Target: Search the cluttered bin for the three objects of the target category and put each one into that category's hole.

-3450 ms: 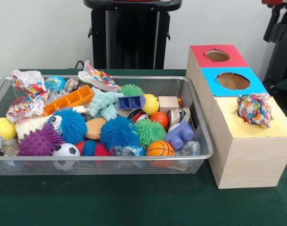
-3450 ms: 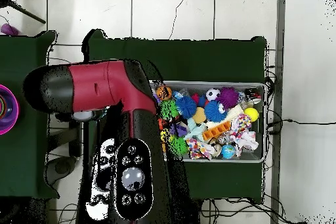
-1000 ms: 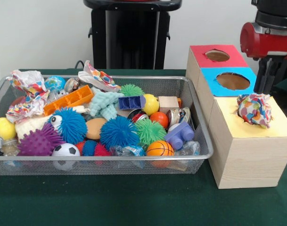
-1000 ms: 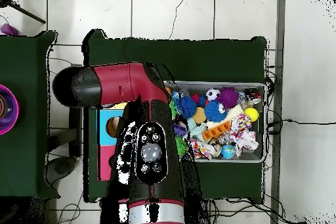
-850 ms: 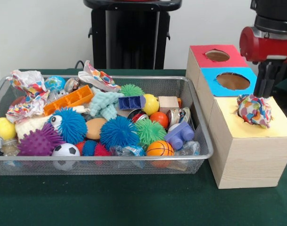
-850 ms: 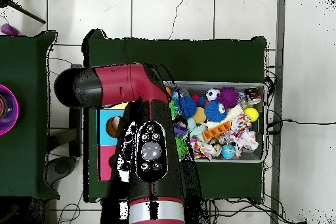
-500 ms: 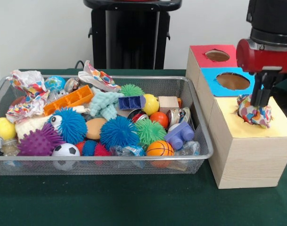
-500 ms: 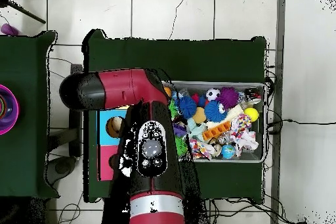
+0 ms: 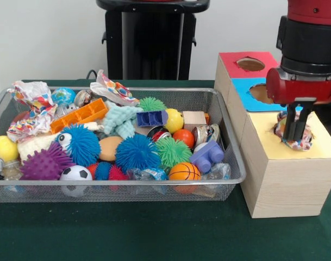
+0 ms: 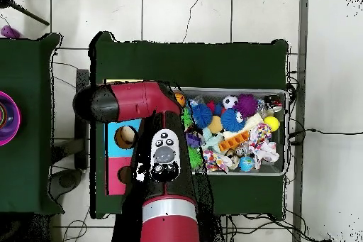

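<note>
A crumpled multicoloured paper wad (image 9: pixel 304 140) sits in the hole of the yellow-topped section of the wooden box (image 9: pixel 268 149). My gripper (image 9: pixel 293 133) comes straight down onto the wad, shut, its dark fingers pressed into the paper. More crumpled patterned paper lies in the wire bin (image 9: pixel 154 184): one wad (image 9: pixel 33 95) at the back left, another (image 9: pixel 115 88) on the back rim. In the overhead view the red arm (image 10: pixel 164 157) covers the gripper and the yellow section.
The box also has a blue section with a hole (image 9: pixel 261 92) and a red one (image 9: pixel 250 64) behind. The bin holds several spiky balls, toy balls, plastic blocks and an orange tray (image 9: pixel 78 115). In the overhead view the bin (image 10: pixel 284 134) lies right of the box (image 10: pixel 118 138).
The arm swung in from the right and came down over the yellow section. The gripper now presses on the paper wad, which sits lower in the hole than before.
</note>
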